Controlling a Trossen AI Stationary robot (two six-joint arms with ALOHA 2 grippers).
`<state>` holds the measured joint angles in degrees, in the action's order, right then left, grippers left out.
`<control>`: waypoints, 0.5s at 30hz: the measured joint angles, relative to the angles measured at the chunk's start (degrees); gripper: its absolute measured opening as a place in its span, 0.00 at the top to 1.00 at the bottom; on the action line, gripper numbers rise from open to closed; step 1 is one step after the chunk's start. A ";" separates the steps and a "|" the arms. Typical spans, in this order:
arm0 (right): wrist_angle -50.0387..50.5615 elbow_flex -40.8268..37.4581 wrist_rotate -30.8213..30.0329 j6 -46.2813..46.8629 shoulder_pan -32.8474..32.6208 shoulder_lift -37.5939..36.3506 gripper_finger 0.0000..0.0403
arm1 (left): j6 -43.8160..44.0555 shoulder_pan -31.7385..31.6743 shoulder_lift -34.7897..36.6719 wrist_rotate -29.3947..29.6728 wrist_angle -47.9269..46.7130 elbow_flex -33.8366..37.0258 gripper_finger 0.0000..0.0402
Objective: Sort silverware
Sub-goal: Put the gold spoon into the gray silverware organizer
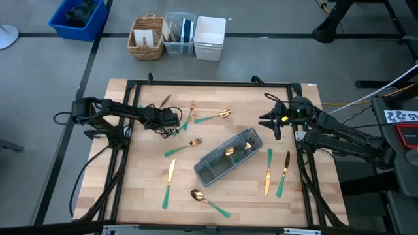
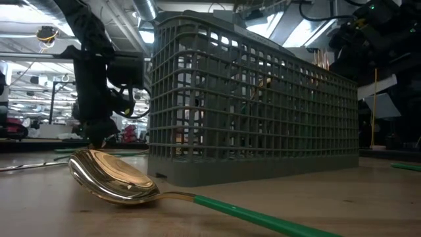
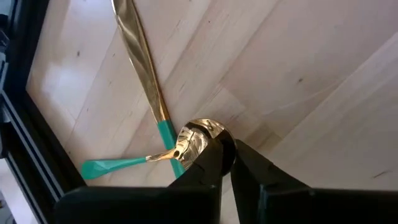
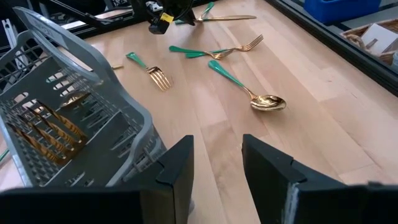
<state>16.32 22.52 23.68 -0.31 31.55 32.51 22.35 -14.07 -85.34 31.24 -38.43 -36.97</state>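
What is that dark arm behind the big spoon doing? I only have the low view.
Observer: That is the left gripper. Its fingers are closed on the gold bowl of a spoon that lies across a knife.
Operator: Is anything in the caddy?
Observer: Yes, the right wrist view shows gold pieces inside the grey caddy.
Operator: And the other arm?
Observer: The right gripper is near one end of the caddy, fingers open and holding nothing.
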 joint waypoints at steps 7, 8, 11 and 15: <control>0.02 0.00 0.00 -0.02 0.00 0.00 0.66 | 1.26 1.14 0.00 -1.89 -0.21 -1.10 0.97; 0.02 0.00 0.00 -0.01 0.00 0.00 0.66 | 1.48 1.32 0.00 -2.28 -0.20 -1.49 0.98; 0.02 0.00 0.00 -0.03 0.00 0.00 0.66 | 1.53 1.93 0.00 -3.24 -0.18 -3.04 0.99; 0.04 0.00 0.53 -0.01 0.00 0.00 0.66 | 1.72 2.63 0.00 -3.95 -0.09 -5.02 0.99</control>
<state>16.36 22.52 24.21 -0.32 31.55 32.51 24.07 -11.45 -85.34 27.29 -38.52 -41.99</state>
